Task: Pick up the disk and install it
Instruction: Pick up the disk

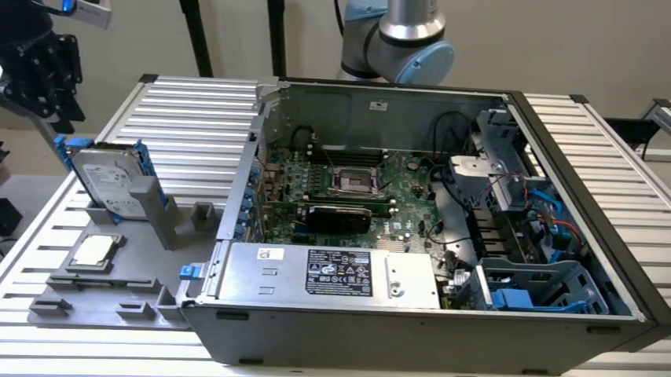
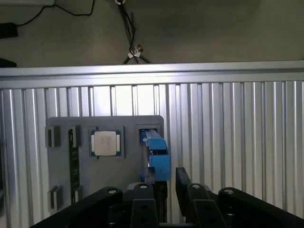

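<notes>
Exterior view: black claw [image 1: 50, 106] hangs in the air above the disk [image 1: 105, 182], a flat silver-grey metal hard drive with a white label and blue plastic side rails; no contact. The disk stands upright on edge in a slot of the grey plastic fixture plate [image 1: 141, 275]. The plate lies on the ribbed aluminium table [image 1: 199, 102], to the exterior view's left of the open grey computer case [image 1: 419, 330]. A small square silver chip [image 1: 94, 250] lies flat in its own pocket on the same plate, near the disk.

Wrist view: claw [image 2: 164, 190] fingers [image 2: 143, 194] apart, nothing gripped. Disk [image 2: 156, 152] seen edge-on, blue rail facing the camera, lined up with the gap between the fingers. Chip [image 2: 105, 142] beside it. Disk not yet in the case.
</notes>
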`<action>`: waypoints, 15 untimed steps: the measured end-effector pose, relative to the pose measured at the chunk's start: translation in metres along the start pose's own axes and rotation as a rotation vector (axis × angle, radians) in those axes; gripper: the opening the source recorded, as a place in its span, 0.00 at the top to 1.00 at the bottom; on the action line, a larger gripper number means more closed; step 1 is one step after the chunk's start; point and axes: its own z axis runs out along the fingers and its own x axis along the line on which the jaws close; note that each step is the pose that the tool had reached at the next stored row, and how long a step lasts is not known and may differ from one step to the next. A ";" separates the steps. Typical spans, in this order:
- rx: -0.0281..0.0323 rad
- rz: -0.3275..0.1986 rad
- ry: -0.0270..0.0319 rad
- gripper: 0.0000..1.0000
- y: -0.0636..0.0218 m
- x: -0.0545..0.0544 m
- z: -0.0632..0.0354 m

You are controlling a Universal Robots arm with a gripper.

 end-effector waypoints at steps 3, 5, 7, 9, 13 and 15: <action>0.0002 0.000 -0.0001 0.58 -0.0001 0.000 0.0023; 0.0001 0.000 0.0000 0.47 -0.0003 0.000 0.0052; 0.0001 0.000 -0.0001 0.47 -0.0005 0.000 0.0090; 0.0001 0.000 -0.0001 0.40 -0.0006 0.000 0.0126; 0.0001 0.000 -0.0001 0.40 -0.0009 0.001 0.0199; 0.0002 0.000 -0.0001 0.40 -0.0010 0.001 0.0235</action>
